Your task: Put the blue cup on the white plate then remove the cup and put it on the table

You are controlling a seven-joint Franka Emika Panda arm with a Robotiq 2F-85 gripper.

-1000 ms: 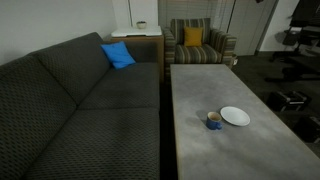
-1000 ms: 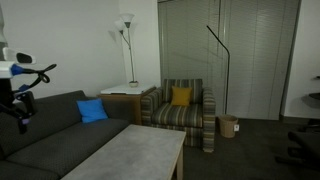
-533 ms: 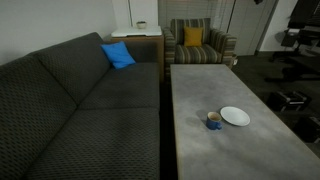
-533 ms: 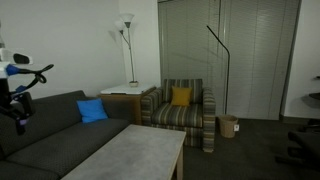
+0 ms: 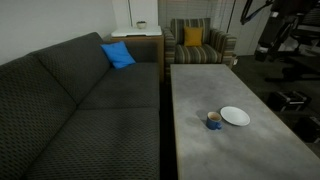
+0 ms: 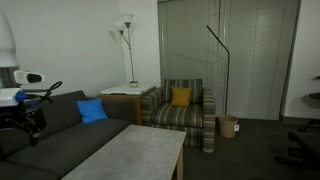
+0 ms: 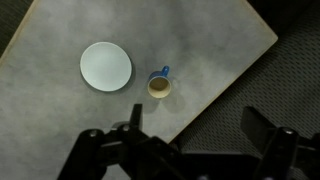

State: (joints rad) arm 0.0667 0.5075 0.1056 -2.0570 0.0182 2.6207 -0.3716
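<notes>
Wrist view has you looking straight down on the job. The small dark blue cup with the pale inside (image 7: 159, 87) stands upright on the long grey stone-like table (image 7: 220, 50). It sits just beside the small round flat white plate (image 7: 105, 66), not touching it. Your Robotiq gripper (image 7: 195, 150) hangs well above them, fingers spread wide with nothing between them.

The step in hand looks like the approach for the first pick. Bring the cup to the middle of the gap before you descend. Turn the wrist so neither finger lands on the handle, which shows on the cup's far side, or on the plate. Close gently, since a small cup on a smooth top will probably skid or tip if nudged. Lift high enough to clear the plate's rim.

In an exterior view the dark grey sofa (image 5: 80, 105) runs close along the table's long edge, with a bright blue cushion (image 5: 117, 55) on it. A striped armchair (image 5: 200, 47) stands beyond the far end.
</notes>
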